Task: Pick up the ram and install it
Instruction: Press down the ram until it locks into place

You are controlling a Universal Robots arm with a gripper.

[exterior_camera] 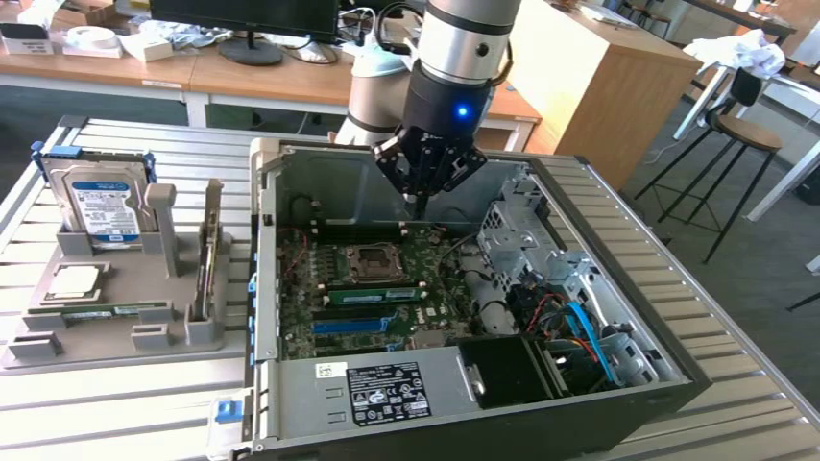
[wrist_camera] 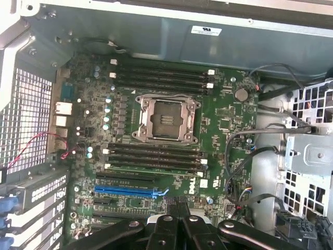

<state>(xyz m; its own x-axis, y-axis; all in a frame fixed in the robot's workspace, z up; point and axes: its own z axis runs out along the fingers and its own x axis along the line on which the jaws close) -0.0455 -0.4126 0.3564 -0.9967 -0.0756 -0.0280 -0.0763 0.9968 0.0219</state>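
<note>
Inside computer case (exterior_camera: 602,317), perhaps one ram (exterior_camera: 374,295)

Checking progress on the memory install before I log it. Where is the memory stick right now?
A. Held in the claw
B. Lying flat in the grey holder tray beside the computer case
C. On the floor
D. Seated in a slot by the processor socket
D: the memory stick is seated in a slot by the processor socket, while the shut claw hangs empty over the open case.

Bare matt sheet-metal computer case (exterior_camera: 615,288)
</note>
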